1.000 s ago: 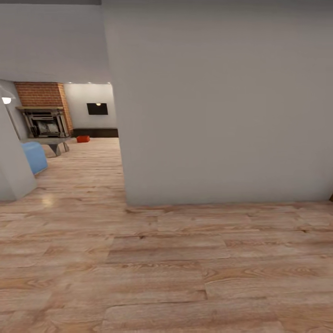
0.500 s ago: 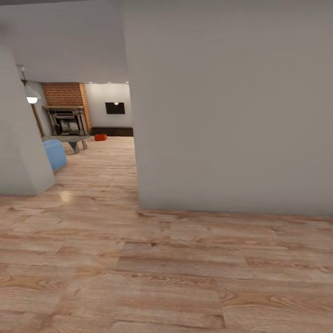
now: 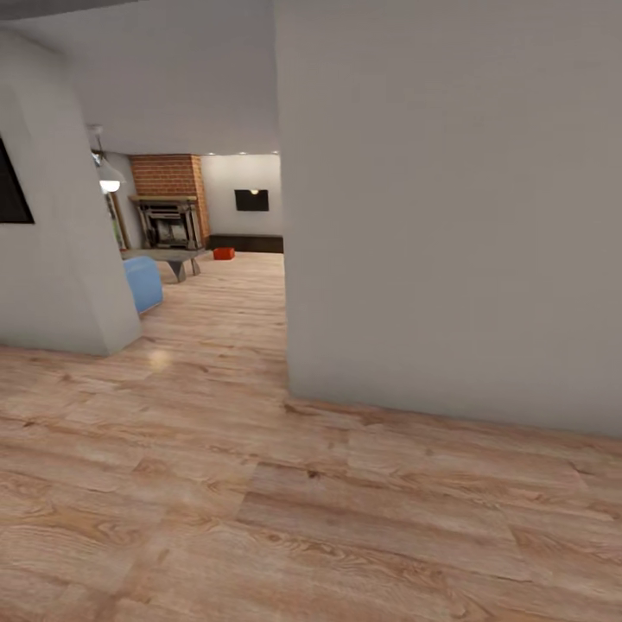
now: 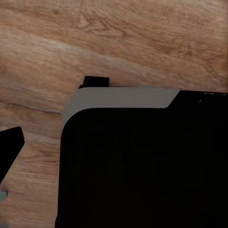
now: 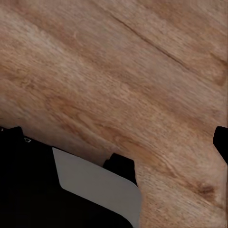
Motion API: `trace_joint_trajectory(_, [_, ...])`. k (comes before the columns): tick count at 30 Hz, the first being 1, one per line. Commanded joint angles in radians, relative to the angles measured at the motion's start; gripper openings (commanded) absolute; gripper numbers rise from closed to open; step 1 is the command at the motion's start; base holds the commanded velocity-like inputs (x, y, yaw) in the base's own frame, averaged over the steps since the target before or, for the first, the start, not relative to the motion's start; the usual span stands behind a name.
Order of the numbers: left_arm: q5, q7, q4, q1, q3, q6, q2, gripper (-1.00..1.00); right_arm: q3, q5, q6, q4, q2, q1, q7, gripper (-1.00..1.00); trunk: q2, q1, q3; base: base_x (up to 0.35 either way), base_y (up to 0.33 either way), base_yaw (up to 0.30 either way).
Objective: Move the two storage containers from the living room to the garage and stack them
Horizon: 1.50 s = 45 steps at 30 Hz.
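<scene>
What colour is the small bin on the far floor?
Orange-red storage container, best seen in the head view.

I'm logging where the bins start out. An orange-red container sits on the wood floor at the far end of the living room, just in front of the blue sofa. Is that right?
Not quite. In the head view the orange-red container does sit on the wood floor at the far end, but not in front of the blue sofa. It lies well beyond it, near the far wall, right of the brick fireplace and below the black TV.
</scene>
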Motion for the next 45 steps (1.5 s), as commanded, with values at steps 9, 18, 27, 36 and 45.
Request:
trace_joint_trajectory(9, [0.007,0.0,-0.002,0.001,0.001,0.001,0.0,1.0,-0.009,0.006,-0.005,0.003,0.0,-0.001,0.001,1.0,0.0,0.001,-0.004,0.337,0.0,0.187])
trace_joint_trajectory(18, [0.007,0.0,-0.002,0.001,0.001,0.001,0.0,1.0,-0.009,0.005,-0.005,0.001,0.0,-0.001,-0.009,1.0,0.0,0.001,-0.006,0.337,0.0,0.055])
trace_joint_trajectory(27, [0.007,0.0,-0.002,0.001,0.001,0.001,0.0,1.0,-0.009,0.006,-0.005,0.001,0.0,-0.001,-0.008,1.0,0.0,0.001,-0.013,0.337,0.0,0.209])
trace_joint_trajectory(36, [0.007,0.0,-0.002,0.001,0.001,0.001,0.0,1.0,-0.009,0.006,-0.004,0.001,0.0,-0.001,-0.008,1.0,0.0,0.001,-0.02,0.337,0.0,0.221])
trace_joint_trajectory(45, [0.007,0.0,-0.002,0.001,0.001,0.001,0.0,1.0,-0.009,0.005,-0.004,0.003,-0.001,-0.001,-0.007,1.0,0.0,0.001,-0.027,0.337,0.0,0.221])
